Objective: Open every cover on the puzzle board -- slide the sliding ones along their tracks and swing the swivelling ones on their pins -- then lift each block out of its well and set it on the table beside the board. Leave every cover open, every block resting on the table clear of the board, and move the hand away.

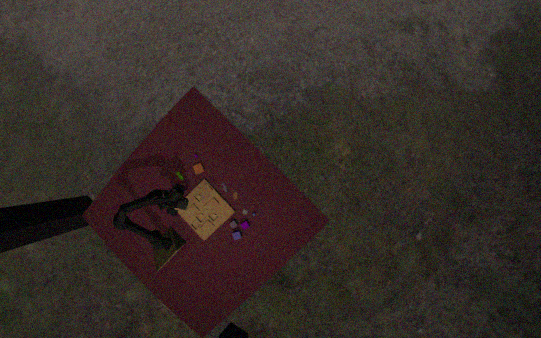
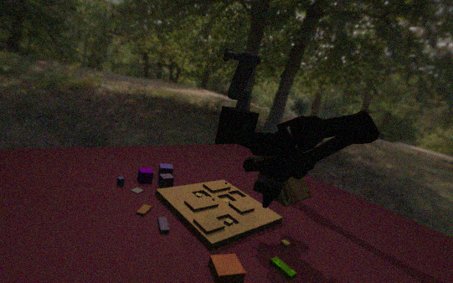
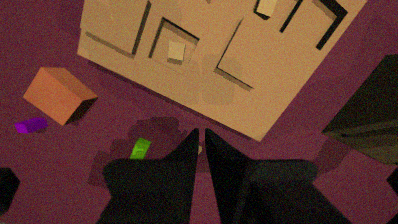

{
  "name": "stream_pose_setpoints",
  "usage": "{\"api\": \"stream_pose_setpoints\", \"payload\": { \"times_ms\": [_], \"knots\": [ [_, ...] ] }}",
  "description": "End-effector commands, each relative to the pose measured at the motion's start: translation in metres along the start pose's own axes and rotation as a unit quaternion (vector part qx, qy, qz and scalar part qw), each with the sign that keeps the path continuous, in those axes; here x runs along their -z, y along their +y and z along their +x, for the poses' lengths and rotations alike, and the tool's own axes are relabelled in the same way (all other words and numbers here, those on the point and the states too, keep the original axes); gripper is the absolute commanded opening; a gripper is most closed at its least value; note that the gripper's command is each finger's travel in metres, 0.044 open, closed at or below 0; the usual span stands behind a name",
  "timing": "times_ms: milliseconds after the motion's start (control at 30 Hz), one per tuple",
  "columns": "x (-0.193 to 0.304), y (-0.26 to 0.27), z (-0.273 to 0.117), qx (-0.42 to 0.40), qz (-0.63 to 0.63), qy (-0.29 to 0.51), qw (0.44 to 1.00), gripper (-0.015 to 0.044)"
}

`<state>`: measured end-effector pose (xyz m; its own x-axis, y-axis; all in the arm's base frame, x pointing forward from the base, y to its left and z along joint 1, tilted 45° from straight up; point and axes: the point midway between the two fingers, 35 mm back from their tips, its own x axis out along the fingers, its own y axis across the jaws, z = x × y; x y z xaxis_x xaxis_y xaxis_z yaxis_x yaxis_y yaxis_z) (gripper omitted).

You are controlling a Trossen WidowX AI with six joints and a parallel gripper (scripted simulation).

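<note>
The tan puzzle board (image 1: 205, 235) (image 2: 257, 220) (image 3: 257, 117) lies on the red table. Its raised covers (image 2: 201, 203) (image 3: 112, 25) stand beside wells that show open. One well near the edge holds a small tan block (image 2: 229, 221) (image 3: 176, 50). Another block (image 3: 266, 7) sits in a well at the top of the wrist view. A third pale block (image 2: 200, 194) shows in a far well. A small tan block (image 2: 285, 242) (image 3: 200, 149) lies on the table off the board. My gripper (image 2: 265, 205) (image 3: 201, 132) is shut and empty, above the board's near edge. Some wells are partly hidden.
An orange block (image 1: 198, 168) (image 2: 228, 265) (image 3: 60, 92) and a green bar (image 1: 179, 176) (image 2: 283, 266) (image 3: 141, 148) lie near the board. Purple and grey blocks (image 2: 145, 175) (image 2: 166, 180), an orange piece (image 2: 144, 209) and a grey bar (image 2: 163, 224) lie beyond its other side.
</note>
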<state>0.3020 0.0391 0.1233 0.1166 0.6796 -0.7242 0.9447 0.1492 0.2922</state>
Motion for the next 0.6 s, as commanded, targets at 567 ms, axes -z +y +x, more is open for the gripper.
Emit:
{"api": "stream_pose_setpoints", "payload": {
  "times_ms": [567],
  "knots": [
    [-0.107, -0.048, 0.003, 0.005, -0.450, 0.005, 0.893, 0.0000]
  ]
}}
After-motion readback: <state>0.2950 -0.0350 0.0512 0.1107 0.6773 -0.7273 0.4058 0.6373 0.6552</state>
